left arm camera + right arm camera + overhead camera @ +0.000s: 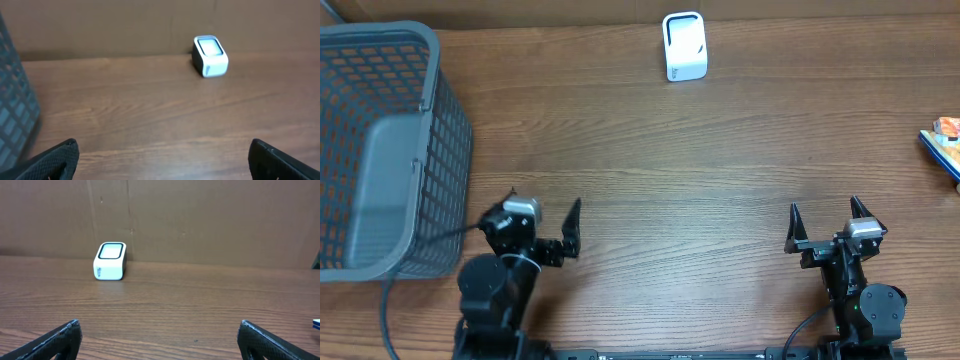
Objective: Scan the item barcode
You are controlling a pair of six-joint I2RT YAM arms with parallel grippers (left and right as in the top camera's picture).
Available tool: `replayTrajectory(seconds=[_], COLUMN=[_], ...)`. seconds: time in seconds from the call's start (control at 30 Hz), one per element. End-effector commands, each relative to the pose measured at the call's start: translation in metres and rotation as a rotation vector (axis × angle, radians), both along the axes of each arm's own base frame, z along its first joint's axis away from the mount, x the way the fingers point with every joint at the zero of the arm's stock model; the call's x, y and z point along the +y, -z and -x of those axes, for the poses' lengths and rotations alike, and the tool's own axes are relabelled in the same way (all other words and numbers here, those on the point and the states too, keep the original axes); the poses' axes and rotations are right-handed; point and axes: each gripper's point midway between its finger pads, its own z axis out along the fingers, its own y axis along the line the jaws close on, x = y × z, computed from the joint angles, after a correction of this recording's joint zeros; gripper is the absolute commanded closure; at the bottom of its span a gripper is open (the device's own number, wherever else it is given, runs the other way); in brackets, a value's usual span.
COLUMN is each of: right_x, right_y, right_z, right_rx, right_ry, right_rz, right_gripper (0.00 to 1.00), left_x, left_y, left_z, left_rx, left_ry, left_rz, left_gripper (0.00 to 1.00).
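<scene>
A white barcode scanner [684,45] with a dark-rimmed window stands at the table's far edge; it shows in the left wrist view [210,56] and the right wrist view [110,261]. A colourful packet, the item [945,140], lies at the right edge, partly cut off; a blue sliver of it [316,324] shows in the right wrist view. My left gripper [542,208] [162,155] is open near the front left with nothing between its fingers. My right gripper [827,215] [159,335] is open near the front right, also holding nothing. Both are far from the scanner and the item.
A grey mesh basket [380,150] with a handle stands at the left, close to my left arm; its wall [15,115] fills the left edge of the left wrist view. A brown cardboard wall rises behind the wooden table [700,180].
</scene>
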Motion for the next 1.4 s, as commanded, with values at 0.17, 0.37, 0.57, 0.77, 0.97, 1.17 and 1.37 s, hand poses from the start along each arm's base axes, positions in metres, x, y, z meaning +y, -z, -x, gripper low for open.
replayTrajectory(seconds=[0.17, 0.37, 0.57, 0.77, 0.97, 1.17, 1.37], right_x=[0.000, 0.000, 0.000, 0.000, 0.000, 0.000, 0.000], right_y=[0.001, 0.001, 0.001, 0.001, 0.001, 0.001, 0.001], right_z=[0.000, 0.000, 0.000, 0.000, 0.000, 0.000, 0.000], right_rx=[-0.008, -0.008, -0.008, -0.008, -0.008, -0.008, -0.008], right_ry=[0.001, 0.001, 0.001, 0.001, 0.001, 0.001, 0.001], right_rz=[0.001, 0.001, 0.001, 0.001, 0.001, 0.001, 0.001], right_gripper=[0.00, 0.00, 0.00, 0.00, 0.00, 0.00, 0.00], left_x=[0.010, 0.022, 0.031, 0.038, 0.052, 0.054, 0.052], left_y=[0.039, 0.048, 0.050, 0.052, 0.053, 0.053, 0.053], left_z=[0.009, 0.008, 0.008, 0.007, 0.007, 0.007, 0.007], left_rx=[-0.087, -0.150, -0.181, -0.178, -0.171, -0.170, -0.169], left_ry=[-0.028, -0.079, -0.128, -0.165, -0.266, -0.276, -0.270], left_rz=[-0.047, -0.021, -0.029, -0.035, 0.057, 0.067, 0.067], left_gripper=[0.00, 0.01, 0.00, 0.00, 0.00, 0.00, 0.00])
